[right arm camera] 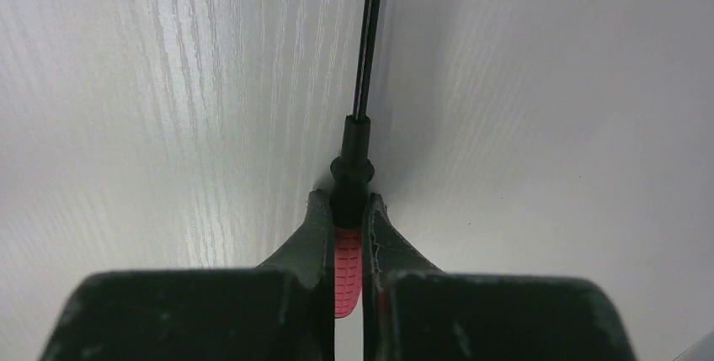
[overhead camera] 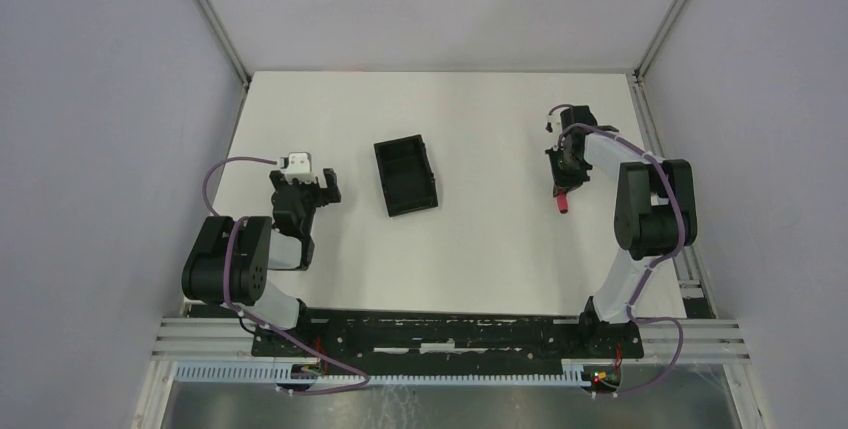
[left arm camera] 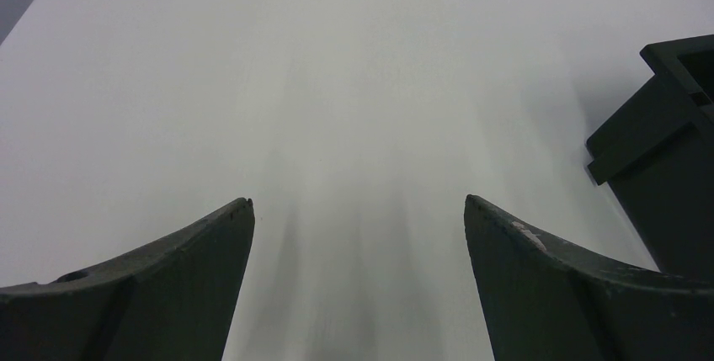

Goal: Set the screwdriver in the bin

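The screwdriver (overhead camera: 564, 205) lay right of centre on the counter (overhead camera: 480, 249), its long axis near-to-far and red handle nearward. The right jaws were clamped on that handle. Bare counter ran left to the bin (overhead camera: 414, 209); the left jaws gaped nearby.

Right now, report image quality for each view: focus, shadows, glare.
Top external: even soft light, in focus, no harsh shadows around the bin. Left wrist: table hazy, smeared grey shadows in the gap of the open left gripper, bin's corner dark. Right wrist: table grain and screwdriver crisp, pale sheen on the left, right gripper almost black, shut on the handle.
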### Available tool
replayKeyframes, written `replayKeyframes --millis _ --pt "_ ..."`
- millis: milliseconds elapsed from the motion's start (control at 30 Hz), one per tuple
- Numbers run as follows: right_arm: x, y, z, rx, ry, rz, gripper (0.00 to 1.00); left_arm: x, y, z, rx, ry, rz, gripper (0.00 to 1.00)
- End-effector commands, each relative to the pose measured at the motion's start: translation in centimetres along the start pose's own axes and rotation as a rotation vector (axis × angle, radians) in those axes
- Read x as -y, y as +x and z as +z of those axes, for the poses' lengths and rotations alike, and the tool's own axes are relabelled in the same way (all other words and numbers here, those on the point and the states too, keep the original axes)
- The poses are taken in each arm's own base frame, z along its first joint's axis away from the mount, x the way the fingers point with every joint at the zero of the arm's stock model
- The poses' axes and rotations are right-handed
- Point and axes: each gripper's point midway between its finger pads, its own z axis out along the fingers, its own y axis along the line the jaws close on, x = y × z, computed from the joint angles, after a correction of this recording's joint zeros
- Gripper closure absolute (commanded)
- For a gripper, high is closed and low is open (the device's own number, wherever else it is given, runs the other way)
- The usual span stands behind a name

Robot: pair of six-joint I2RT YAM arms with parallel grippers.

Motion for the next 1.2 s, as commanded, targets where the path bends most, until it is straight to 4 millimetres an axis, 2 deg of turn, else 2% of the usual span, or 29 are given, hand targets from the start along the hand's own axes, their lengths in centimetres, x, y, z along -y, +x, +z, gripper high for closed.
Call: replayKeyframes --millis 0,133,267,400,500,533,633,700,733,800,900,967,1067,1167 --pt "0.6 -0.7 0.0 0.0 0.015 0.008 1.0 0.1 -1.5 0.4 0.049 0.007 -0.017 0.0" --pt "0.4 -2.9 -4.7 0.035 -0.009 0.01 1.0 0.1 -1.5 0.4 0.048 0.007 -0.017 0.0" --pt "0.8 -4.3 -8.5 0.075 0.006 0.022 1.0 0.1 -1.5 0.4 0.048 0.007 -0.017 0.0" --pt "0.8 -5.7 -10.2 0.131 0.009 0.077 1.0 0.1 -1.5 0.4 0.049 0.007 -0.017 0.0" --pt "-0.9 -6.7 -10.3 0.168 -0.03 0.082 1.0 0.1 -1.5 0.4 0.049 0.007 -0.017 0.0" --pt "-2.2 -7.2 -10.5 0.187 -0.044 0.07 1.0 0.1 -1.5 0.4 0.049 0.007 -0.017 0.0" --pt "-7.9 -9.3 -11.7 0.27 -0.143 0.007 1.0 0.1 -1.5 0.4 0.049 0.007 -0.017 0.0" --pt "-12.6 -10.8 -12.7 0.32 -0.212 -0.049 1.0 0.1 -1.5 0.4 0.049 0.007 -0.017 0.0" --pt "-15.9 -11.5 -13.4 0.348 -0.283 -0.091 1.0 0.1 -1.5 0.4 0.049 0.006 -0.017 0.0" --pt "-20.3 -12.4 -14.4 0.385 -0.377 -0.136 1.0 0.1 -1.5 0.4 0.049 0.007 -0.017 0.0" --pt "-27.0 -13.1 -15.8 0.423 -0.462 -0.222 1.0 0.1 -1.6 0.4 0.05 0.007 -0.017 0.0" --pt "-31.1 -12.7 -16.5 0.44 -0.511 -0.285 1.0 0.1 -1.5 0.4 0.049 0.007 -0.017 0.0" --pt "-34.5 -12.5 -16.1 0.455 -0.506 -0.346 1.0 0.1 -1.5 0.4 0.048 0.007 -0.017 0.0" --pt "-35.7 -12.2 -14.4 0.461 -0.439 -0.396 1.0 0.1 -1.5 0.4 0.048 0.008 -0.017 0.0"
